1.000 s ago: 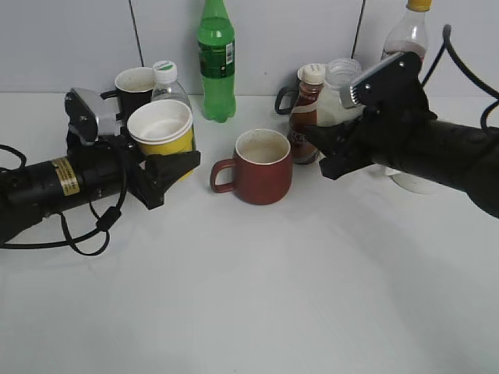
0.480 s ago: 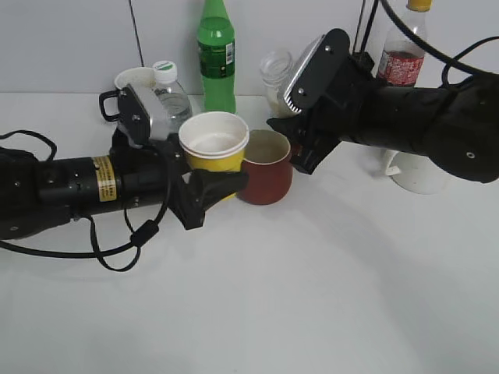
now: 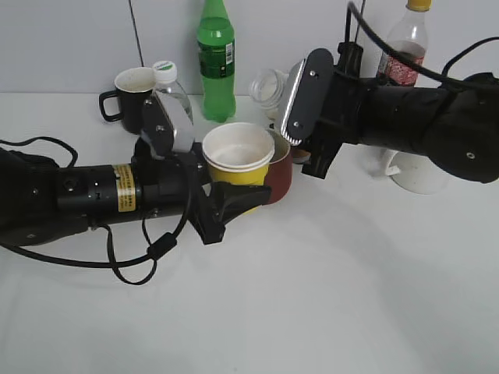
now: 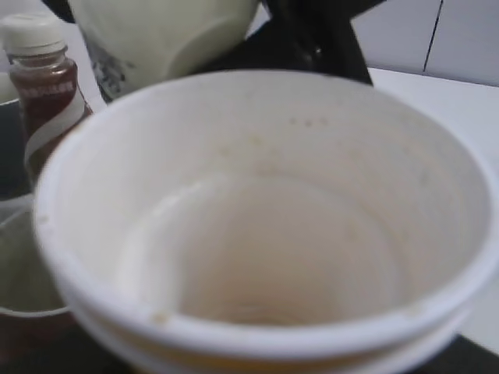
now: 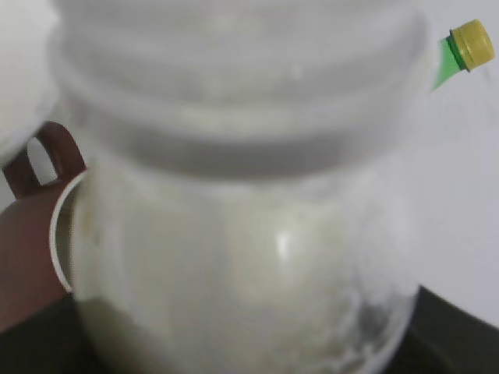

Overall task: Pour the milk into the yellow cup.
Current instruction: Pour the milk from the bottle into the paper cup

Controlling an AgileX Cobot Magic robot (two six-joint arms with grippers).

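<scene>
Yellow paper, white inside: the yellow cup sat near the centre of the exterior frame, clamped between the fingers of the left gripper, directly in front of the dark-red mug. Its empty interior filled the left wrist view. Upper right of centre, the right gripper held the milk bottle, fingers closed around it, its open neck tilted toward the left; the right wrist view showed white liquid in its body. A green bottle stood behind, at top centre.
</scene>
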